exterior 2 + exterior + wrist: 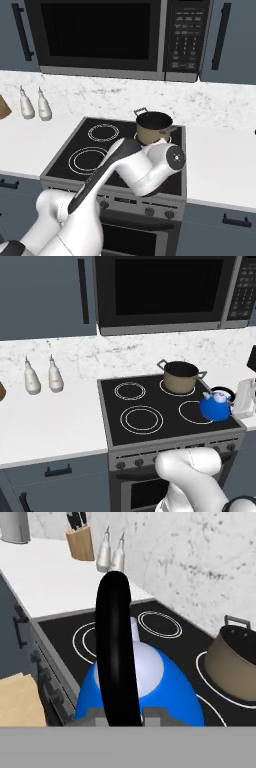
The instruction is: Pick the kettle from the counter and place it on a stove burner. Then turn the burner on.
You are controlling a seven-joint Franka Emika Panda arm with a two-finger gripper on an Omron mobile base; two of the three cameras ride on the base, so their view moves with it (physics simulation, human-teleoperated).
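Left base view: kettle (215, 405) upright, spout leftward

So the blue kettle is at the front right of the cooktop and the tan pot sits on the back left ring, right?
Not quite. The tan pot sits on the back right ring, behind the blue kettle, as the left base view shows. The kettle is at the front right of the cooktop.

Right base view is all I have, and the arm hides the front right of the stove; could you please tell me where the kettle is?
Observer: In the left base view the kettle sits at the right edge of the front right ring, in front of the pot and apart from it.
Operator: Thank you. Is the gripper on it?
Observer: Yes. In the hand view the gripper is shut on the kettle's black handle, which rises between the finger tips.
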